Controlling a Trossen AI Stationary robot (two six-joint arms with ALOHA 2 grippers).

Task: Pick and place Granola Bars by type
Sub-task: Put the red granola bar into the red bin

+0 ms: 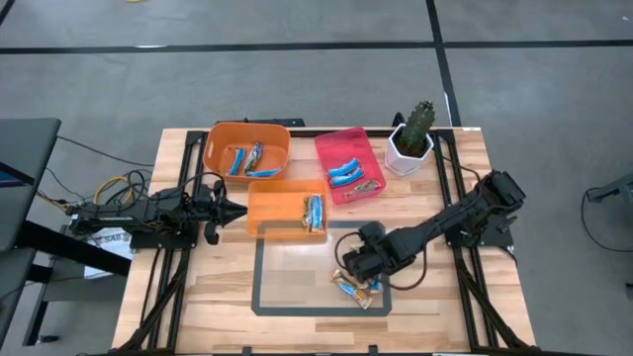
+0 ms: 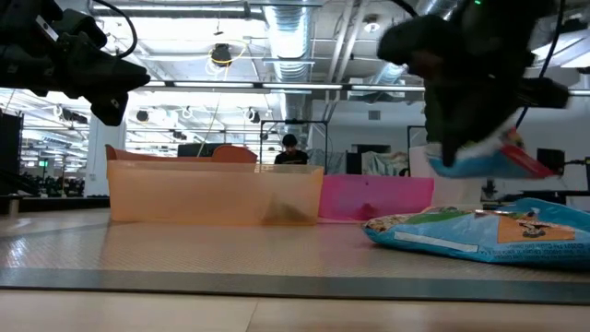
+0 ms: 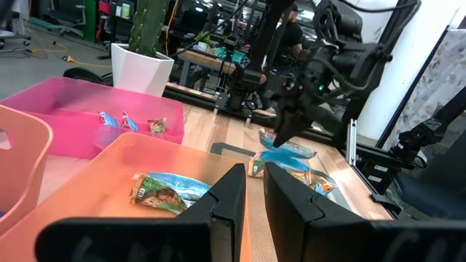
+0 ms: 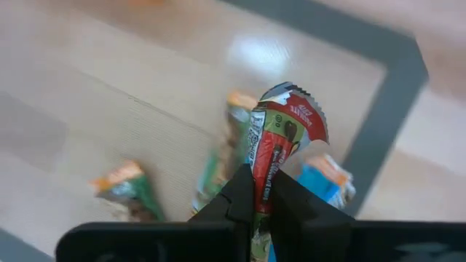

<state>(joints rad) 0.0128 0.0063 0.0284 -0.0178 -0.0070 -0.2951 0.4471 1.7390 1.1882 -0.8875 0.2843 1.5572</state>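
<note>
Right arm lifts a granola bar above the wooden table [image 1: 198,297]

Using the rectangular orange bin [image 1: 286,211] as landmark: the left gripper [image 1: 235,210], fingers nearly together and holding nothing, waits at its left end, while the right gripper [image 4: 261,195], toward the table's front-right, is clamped on a red-ended granola bar [image 4: 279,138] raised clear of the loose bars [image 1: 354,287]; other bars [image 1: 313,212] lie inside the bin.
</note>
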